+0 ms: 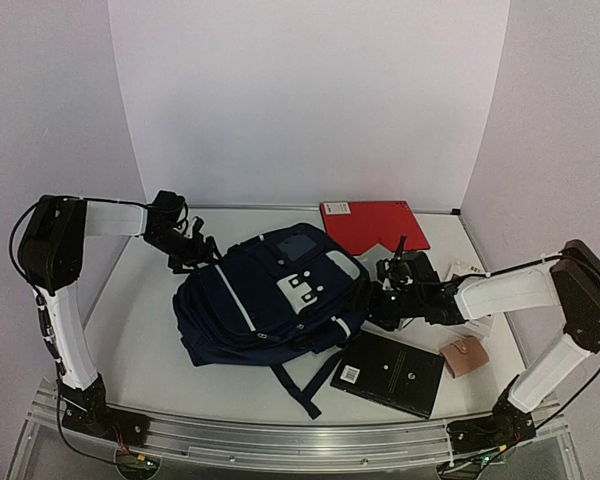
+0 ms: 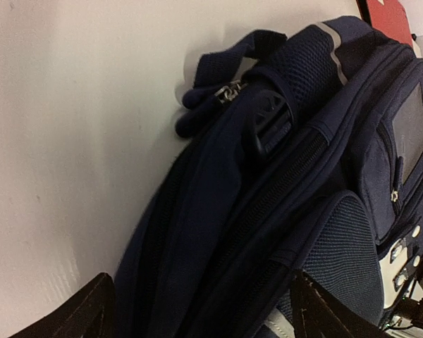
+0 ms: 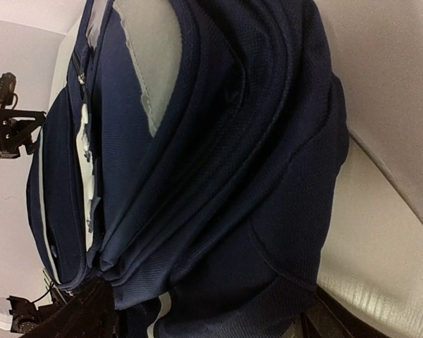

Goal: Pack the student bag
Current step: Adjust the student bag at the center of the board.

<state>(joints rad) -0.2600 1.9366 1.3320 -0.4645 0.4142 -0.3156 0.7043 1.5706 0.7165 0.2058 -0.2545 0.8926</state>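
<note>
One step in, noting a flat black book (image 1: 395, 375), barcode sticker (image 1: 351, 374) unreadable; finding the student bag (image 1: 270, 300), navy weave, mesh, pale stripes, lying mid-surface (image 1: 140, 335) between left jaws and right jaws, both gaping wide; spotting a red folder (image 1: 375, 225) behind.

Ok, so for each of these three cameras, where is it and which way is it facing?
Top external: above and behind the bases, looking down; both arms show, left gripper and right gripper flanking the student bag.
Left wrist: on the left arm, facing the bag's handle end; its fingers at the bottom edge.
Right wrist: on the right arm, facing the bag's side; its fingers at the bottom corners.
Shared: all see the bag; top and left wrist also the red folder.
</note>
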